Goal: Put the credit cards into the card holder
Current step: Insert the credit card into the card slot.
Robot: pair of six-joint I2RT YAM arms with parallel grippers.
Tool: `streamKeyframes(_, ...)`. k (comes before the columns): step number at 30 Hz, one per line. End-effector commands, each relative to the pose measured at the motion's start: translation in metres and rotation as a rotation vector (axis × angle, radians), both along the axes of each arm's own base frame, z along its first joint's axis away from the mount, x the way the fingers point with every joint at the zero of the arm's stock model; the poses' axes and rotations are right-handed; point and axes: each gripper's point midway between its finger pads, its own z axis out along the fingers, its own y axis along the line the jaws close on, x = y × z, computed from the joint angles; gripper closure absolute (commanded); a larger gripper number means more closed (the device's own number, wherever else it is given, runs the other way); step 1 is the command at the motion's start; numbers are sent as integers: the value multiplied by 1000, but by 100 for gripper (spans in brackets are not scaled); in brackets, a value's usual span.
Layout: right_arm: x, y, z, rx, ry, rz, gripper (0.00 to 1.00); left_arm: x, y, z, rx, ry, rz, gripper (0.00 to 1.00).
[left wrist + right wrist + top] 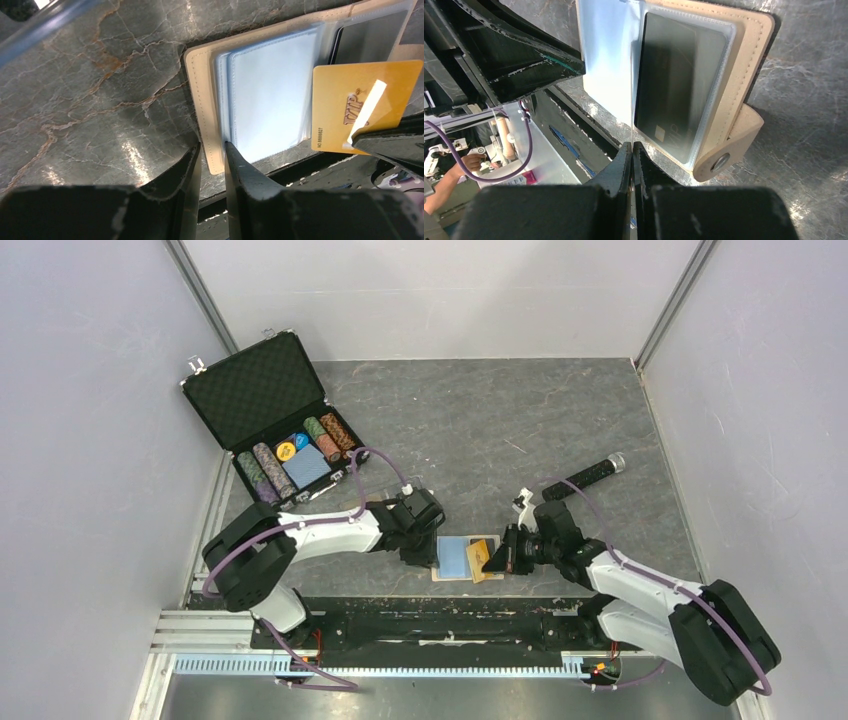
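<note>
Closing in on the left flap of the open card holder (455, 558) at the near edge of the table (480, 420) with the left gripper (212, 147), fingers still slightly apart at the tan cover. Pinching the orange-gold card (335, 110) in the tightly pressed right gripper (632, 146), tilted above the holder's right half. Showing the black card (669, 85) tucked under clear film in the holder's right-hand pocket.

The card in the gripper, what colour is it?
The card is orange-gold, clearest in left wrist view.
</note>
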Motion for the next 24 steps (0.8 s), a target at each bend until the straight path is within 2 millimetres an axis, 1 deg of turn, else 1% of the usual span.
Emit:
streamKeyframes(1,-2,5,2,34,-5,28,100,9,-7,-3,7,-18,24,71)
streamKeyframes(9,3,13,4,61,-8,42,100,7,-6,-9,23,-4,17,76)
streamKeyframes(16,8,16,-2,33,-7,72,100,5,-4,-13,35,8,15,79)
streamKeyframes(19,15,14,-5,-10,-20,74,100,5,-3,-13,39,9,13,80)
streamKeyframes(24,28,11,-4,-62,-57,52,100,4,-2,-14,42,9,14,83)
